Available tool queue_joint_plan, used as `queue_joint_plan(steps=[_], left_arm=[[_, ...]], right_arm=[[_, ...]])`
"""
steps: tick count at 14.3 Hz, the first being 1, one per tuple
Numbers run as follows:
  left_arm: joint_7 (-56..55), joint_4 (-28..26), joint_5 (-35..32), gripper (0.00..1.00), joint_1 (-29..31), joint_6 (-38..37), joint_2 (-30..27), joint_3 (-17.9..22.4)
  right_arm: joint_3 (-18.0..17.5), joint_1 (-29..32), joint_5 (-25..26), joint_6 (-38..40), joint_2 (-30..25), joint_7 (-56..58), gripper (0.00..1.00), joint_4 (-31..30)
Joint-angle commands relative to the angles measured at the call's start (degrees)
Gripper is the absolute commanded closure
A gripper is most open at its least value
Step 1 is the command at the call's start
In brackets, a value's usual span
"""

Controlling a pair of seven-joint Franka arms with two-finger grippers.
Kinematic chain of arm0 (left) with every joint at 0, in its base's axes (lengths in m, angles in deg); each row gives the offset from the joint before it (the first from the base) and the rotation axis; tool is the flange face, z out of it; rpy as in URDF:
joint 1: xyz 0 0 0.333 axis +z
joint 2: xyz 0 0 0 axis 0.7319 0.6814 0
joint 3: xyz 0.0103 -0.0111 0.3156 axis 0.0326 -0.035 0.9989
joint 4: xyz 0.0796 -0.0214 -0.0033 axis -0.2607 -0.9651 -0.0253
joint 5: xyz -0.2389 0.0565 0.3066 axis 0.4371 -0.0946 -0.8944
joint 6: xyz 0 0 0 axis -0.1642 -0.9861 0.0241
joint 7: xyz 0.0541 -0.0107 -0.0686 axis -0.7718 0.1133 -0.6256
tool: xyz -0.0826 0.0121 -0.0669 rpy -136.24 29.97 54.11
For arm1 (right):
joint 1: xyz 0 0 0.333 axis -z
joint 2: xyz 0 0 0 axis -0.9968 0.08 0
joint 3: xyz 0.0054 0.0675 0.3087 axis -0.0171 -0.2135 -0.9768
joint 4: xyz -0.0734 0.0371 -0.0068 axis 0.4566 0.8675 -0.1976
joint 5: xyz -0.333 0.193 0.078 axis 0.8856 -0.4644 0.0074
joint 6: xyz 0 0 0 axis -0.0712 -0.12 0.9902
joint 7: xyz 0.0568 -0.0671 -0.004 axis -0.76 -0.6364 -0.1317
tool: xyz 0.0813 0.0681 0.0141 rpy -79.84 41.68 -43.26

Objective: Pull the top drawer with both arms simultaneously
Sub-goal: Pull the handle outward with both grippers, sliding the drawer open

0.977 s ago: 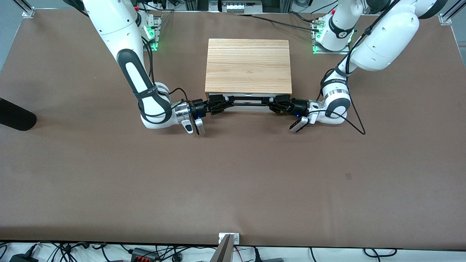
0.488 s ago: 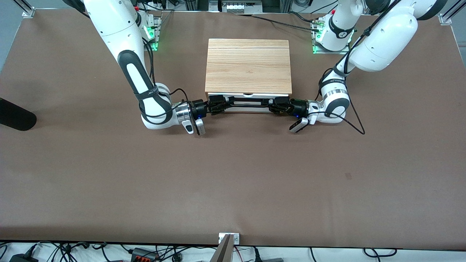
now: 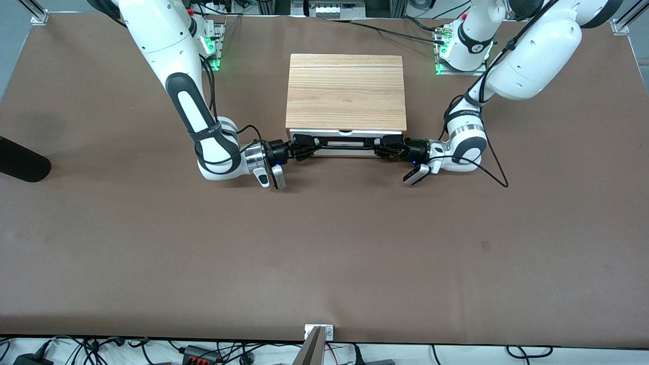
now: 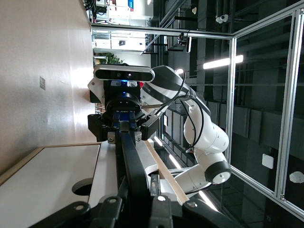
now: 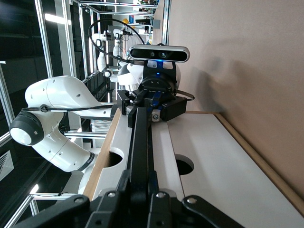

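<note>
The top drawer [image 3: 345, 152] shows its white front just under the light wood cabinet [image 3: 346, 91] top, on the side facing the front camera. Its long black bar handle [image 3: 347, 142] runs across the front. My right gripper [image 3: 307, 146] is shut on the handle's end toward the right arm's end of the table. My left gripper [image 3: 386, 147] is shut on the other end. In the left wrist view my left gripper [image 4: 137, 199] clamps the handle [image 4: 129, 156]. In the right wrist view my right gripper [image 5: 141, 190] clamps the handle [image 5: 141, 142].
Both forearms lie low over the brown table [image 3: 324, 243], one on each side of the cabinet. A second white drawer front [image 5: 213, 180] with a finger notch sits beneath the top one. A dark object [image 3: 20, 159] lies at the table edge toward the right arm's end.
The right gripper has narrowed onto its handle end. Both wrists have hardly shifted. The drawer front has hardly moved.
</note>
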Motion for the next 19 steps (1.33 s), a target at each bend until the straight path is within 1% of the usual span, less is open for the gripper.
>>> queue_joint_plan(steps=[1, 7, 12, 16, 17, 19], left_arm=[[1.40, 1.19, 2.61, 0.85, 0.01, -0.26, 0.72, -0.68], [-0.62, 4.08, 3.40, 0.85, 0.37, 0.00, 2.30, -0.60], [-6.32, 10.05, 3.31, 0.85, 0.63, 3.78, 3.17, -0.42], [-10.19, 15.59, 3.31, 0.85, 0.63, 3.96, 5.81, 0.10], [-11.33, 16.38, 3.22, 0.85, 0.63, 3.96, 6.08, 0.19], [-13.01, 17.62, 3.22, 0.85, 0.72, 3.96, 6.17, 0.28]], right_arm=[[0.11, -0.41, -0.79, 0.46, 0.46, 1.91, 1.00, 1.66], [0.29, 0.12, -0.79, 0.37, 3.97, 0.86, 1.00, 7.01], [0.73, 1.00, -0.79, 0.46, 8.01, 0.60, 1.00, 13.16], [0.81, 1.70, -0.70, 0.37, 11.26, 0.51, 1.00, 17.91], [0.81, 2.22, -0.61, 0.37, 12.23, 0.51, 1.00, 19.49], [0.81, 2.23, -0.79, 0.28, 12.67, 0.51, 1.00, 20.64]])
